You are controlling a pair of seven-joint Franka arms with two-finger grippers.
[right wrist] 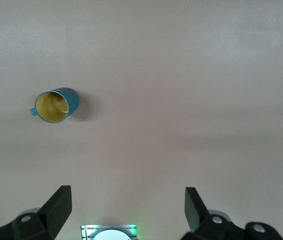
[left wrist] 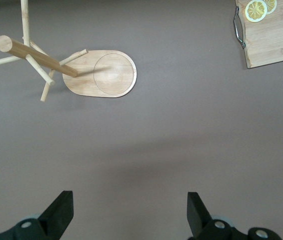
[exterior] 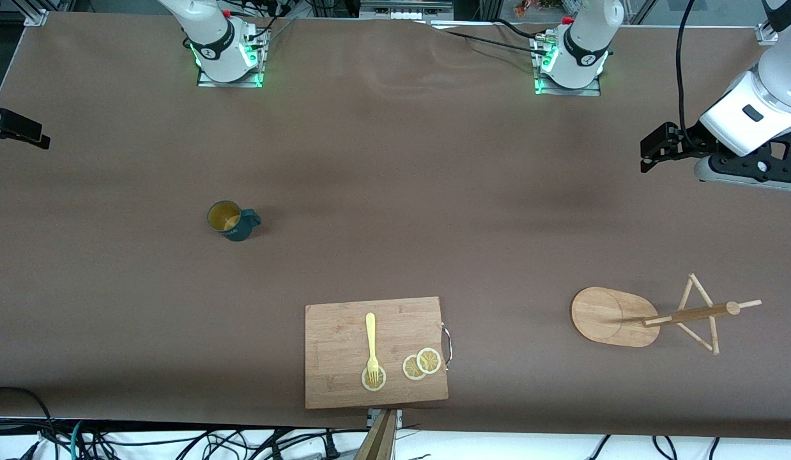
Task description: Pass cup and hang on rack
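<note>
- Since nothing's been touched yet, the cup (exterior: pixel 232 220) just sits upright on the bench (exterior: pixel 395 166) toward the right arm's end, well apart from the cutting board (exterior: pixel 375 351) and farther from the front camera than it. Its handle points roughly toward the board's end, so I'd guess a rim or side grab works.
- Right gripper (right wrist: pixel 126 212) hangs over bare bench, jaws spread wide and nothing in them. The cup's off to one side of it, so it needs lining up first.
- Cutting board holds a yellow fork (exterior: pixel 371 345) and lemon slices (exterior: pixel 421 364). Looks like clutter, not part of the job.
- Rack (exterior: pixel 651 314) stands at the left arm's end, level with the board, pegs free.
- Left gripper (left wrist: pixel 129 212) is released too, empty, waiting over bench near the rack, probably parked for the handover.
</note>
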